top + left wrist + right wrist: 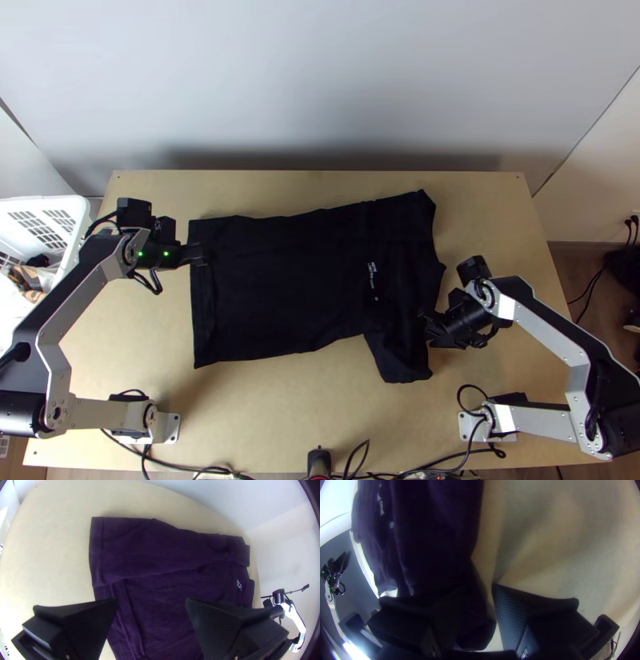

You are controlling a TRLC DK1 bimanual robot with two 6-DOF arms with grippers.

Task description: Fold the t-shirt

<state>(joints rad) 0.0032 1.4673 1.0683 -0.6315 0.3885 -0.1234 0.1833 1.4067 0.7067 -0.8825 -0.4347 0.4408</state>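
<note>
The black cloth t-shirt [280, 276] lies across the middle of the light wooden table [304, 408], its long far strip turned over onto the body, the rest spread fairly flat. Its straight black hem [202, 324] is at the left arm's end of the shirt, and the small pale print [370, 274] is toward the other end. From the shirt's near side at that end juts a loose black sleeve [404, 364], so the near part looks unfolded. The cloth should be light, soft and limp, giving no support of its own; a single pinch would probably let the body sag and crease. It is hardly fragile, but a shallow grip might slide off or catch only the top layer. Good holds would be the near hem corner and the near sleeve or shoulder, taken together and carried over toward the far side. Over the shirt's hem end hangs the left gripper [151, 600], its fingers wide apart with nothing clamped. Beside the loose sleeve is the right gripper [478, 587], its fingers parted and sleeve cloth showing between them, though whether they touch it I cannot tell. Past the hem end stands a white plastic basket [68, 204].
</note>
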